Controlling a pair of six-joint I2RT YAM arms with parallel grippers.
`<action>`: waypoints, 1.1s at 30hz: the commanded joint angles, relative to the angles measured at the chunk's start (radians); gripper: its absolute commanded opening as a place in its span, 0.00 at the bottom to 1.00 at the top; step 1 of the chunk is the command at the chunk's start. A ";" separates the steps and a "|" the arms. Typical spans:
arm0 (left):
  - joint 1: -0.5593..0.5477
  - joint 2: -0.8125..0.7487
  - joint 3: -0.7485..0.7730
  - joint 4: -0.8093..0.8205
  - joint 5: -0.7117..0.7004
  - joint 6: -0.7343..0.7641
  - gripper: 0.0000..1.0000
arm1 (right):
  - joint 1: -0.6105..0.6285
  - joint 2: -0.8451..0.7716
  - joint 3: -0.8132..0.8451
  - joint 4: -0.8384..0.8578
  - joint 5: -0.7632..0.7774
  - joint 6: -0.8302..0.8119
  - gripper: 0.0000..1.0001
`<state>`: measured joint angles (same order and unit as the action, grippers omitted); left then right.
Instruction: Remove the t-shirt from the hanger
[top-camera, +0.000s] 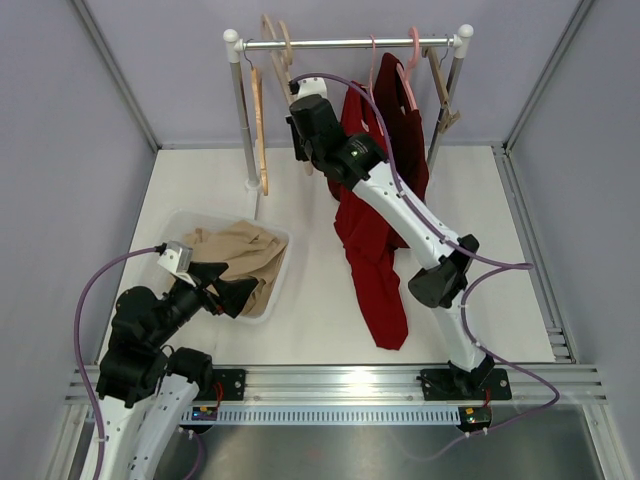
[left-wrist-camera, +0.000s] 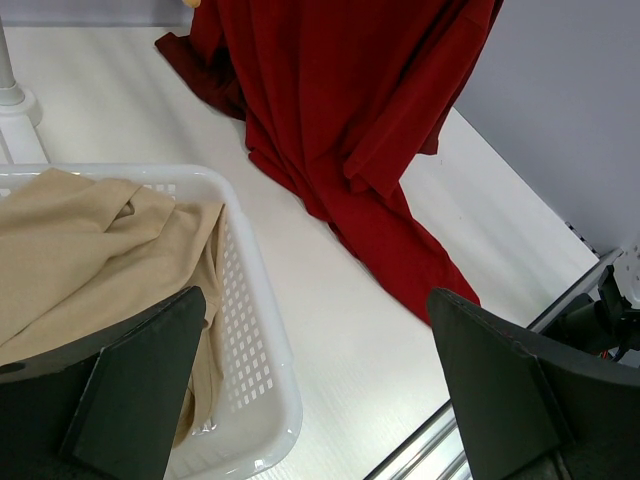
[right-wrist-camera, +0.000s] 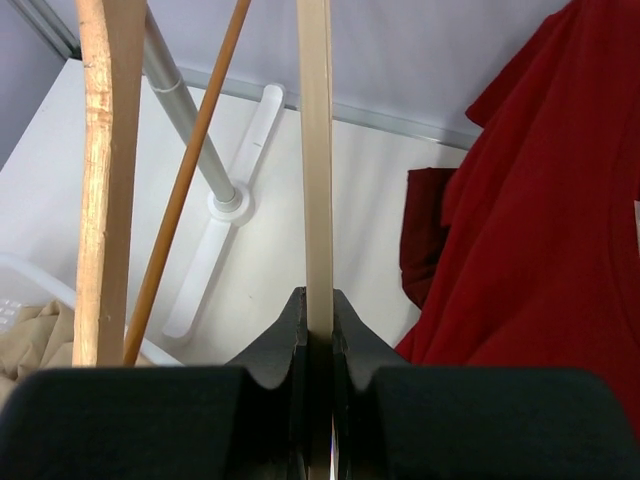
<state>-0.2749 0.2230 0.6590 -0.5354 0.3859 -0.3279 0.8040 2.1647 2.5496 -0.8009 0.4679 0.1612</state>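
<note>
The red t-shirt (top-camera: 375, 250) hangs from a pink hanger (top-camera: 410, 75) on the rack bar (top-camera: 350, 43), and its lower part trails onto the white table. It also shows in the left wrist view (left-wrist-camera: 340, 110) and the right wrist view (right-wrist-camera: 540, 220). My right gripper (top-camera: 300, 112) is up at the rack, left of the shirt, shut on a pale wooden hanger (right-wrist-camera: 316, 150) that stands between its jaws (right-wrist-camera: 318, 320). My left gripper (top-camera: 225, 290) is open and empty (left-wrist-camera: 320, 390), held well above the basket.
A white basket (top-camera: 180, 222) at the left holds a beige garment (top-camera: 235, 250), which also shows in the left wrist view (left-wrist-camera: 90, 250). Bare wooden hangers hang at the rack's left (top-camera: 260, 130) and right (top-camera: 443, 90). The rack post (right-wrist-camera: 185, 120) stands nearby.
</note>
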 joint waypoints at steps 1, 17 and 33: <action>-0.004 -0.011 -0.006 0.043 0.036 0.009 0.99 | -0.009 0.030 0.064 0.066 -0.073 -0.015 0.00; -0.004 -0.005 -0.007 0.043 0.036 0.007 0.99 | -0.058 0.046 0.017 0.095 -0.198 0.052 0.00; -0.004 -0.002 -0.007 0.041 0.034 0.007 0.99 | -0.150 0.017 -0.017 0.066 -0.543 0.093 0.00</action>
<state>-0.2749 0.2234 0.6586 -0.5293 0.3862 -0.3279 0.6559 2.2456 2.5423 -0.7326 0.0200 0.2512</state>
